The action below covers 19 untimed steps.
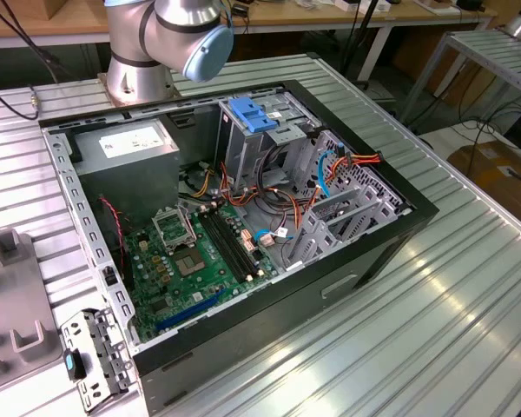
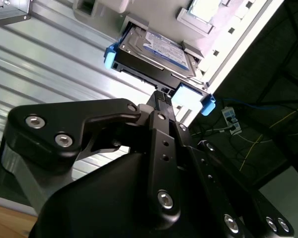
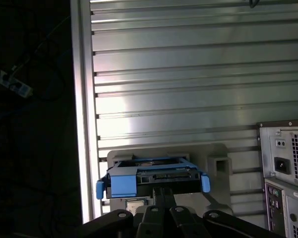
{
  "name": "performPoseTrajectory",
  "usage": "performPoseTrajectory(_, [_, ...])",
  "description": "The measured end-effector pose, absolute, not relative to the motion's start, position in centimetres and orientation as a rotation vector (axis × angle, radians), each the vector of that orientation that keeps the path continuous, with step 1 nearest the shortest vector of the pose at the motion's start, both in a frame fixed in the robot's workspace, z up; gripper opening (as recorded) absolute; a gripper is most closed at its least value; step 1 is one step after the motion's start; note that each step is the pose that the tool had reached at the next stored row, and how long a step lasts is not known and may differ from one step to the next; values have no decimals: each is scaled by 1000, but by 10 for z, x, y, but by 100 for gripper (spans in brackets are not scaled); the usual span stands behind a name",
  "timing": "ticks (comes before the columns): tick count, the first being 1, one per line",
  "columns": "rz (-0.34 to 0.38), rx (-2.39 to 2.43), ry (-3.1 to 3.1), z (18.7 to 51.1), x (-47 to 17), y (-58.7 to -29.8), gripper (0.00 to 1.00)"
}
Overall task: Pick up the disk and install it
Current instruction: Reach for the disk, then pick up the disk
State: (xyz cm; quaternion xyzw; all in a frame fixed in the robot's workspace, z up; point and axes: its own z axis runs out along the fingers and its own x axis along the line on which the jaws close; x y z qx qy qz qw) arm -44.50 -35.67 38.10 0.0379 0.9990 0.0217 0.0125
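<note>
One disk (image 2: 154, 49) in grey holder (image 3: 219, 151), jaws closed near it

Exterior view | ribbed metal table (image 1: 469, 287) | open computer case (image 1: 356, 274) at centre | arm base (image 1: 135, 80) at case's 11 o'clock | grey fixture (image 1: 17, 334) at 8 o'clock | metal bracket (image 1: 95, 358) at 7 o'clock | first wrist view: grey holder (image 3: 211, 152) on table, carrying disk (image 3: 179, 174)
</note>
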Motion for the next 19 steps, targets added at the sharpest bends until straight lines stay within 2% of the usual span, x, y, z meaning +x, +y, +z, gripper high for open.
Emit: performPoseTrajectory(19, [68,119,3114,381,-475,-355,11])
